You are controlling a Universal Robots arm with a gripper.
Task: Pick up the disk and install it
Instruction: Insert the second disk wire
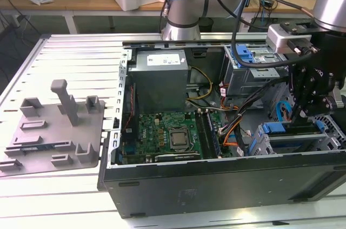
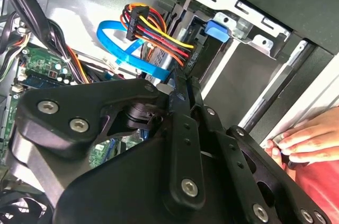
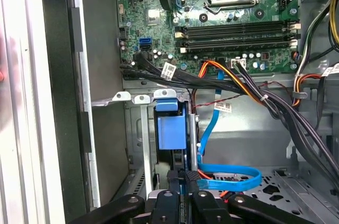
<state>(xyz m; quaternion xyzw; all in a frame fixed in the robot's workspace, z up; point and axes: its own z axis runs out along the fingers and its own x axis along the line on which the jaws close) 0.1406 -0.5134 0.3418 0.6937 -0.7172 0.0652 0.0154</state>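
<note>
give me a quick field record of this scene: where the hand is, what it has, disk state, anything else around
hand location: hand low in the open computer case, at the drive bay on the exterior view's right
hand state: fingers closed empty against the disk's edge in both wrist views
disk: disk in its blue carrier, standing on edge in the metal bay
cables: blue data cable looped beside the bay
motherboard: motherboard exposed on the case floor
bystander: a person's hands outside the case, holding a small object
outside case: grey fixture tray on the table
</note>
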